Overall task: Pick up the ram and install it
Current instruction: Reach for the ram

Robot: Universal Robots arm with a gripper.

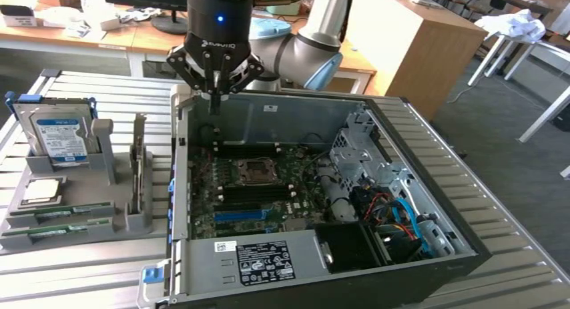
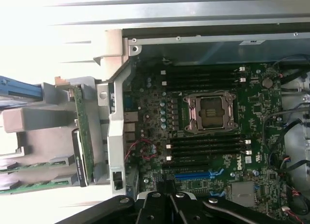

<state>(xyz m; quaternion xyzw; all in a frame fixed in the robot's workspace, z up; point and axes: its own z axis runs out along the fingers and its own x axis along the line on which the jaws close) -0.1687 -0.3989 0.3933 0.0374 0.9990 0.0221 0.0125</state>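
The clenched, empty gripper (image 1: 215, 103) hangs above the left part of the motherboard in the open computer case, well apart from the ram (image 1: 61, 212), which stands on its long edge in the grey holder (image 1: 135, 222), lengthwise across the exterior view.

White lettering on the black body of the gripper (image 1: 216, 99) reads ROBOTIQ. In the wrist view the green motherboard (image 2: 252, 103) carries the brand DELL in white, printed beside one bank of memory slots. The white label on the power supply (image 1: 263, 261) and the blue-and-white one on the hard drive (image 1: 61, 137) bear print too small to read.
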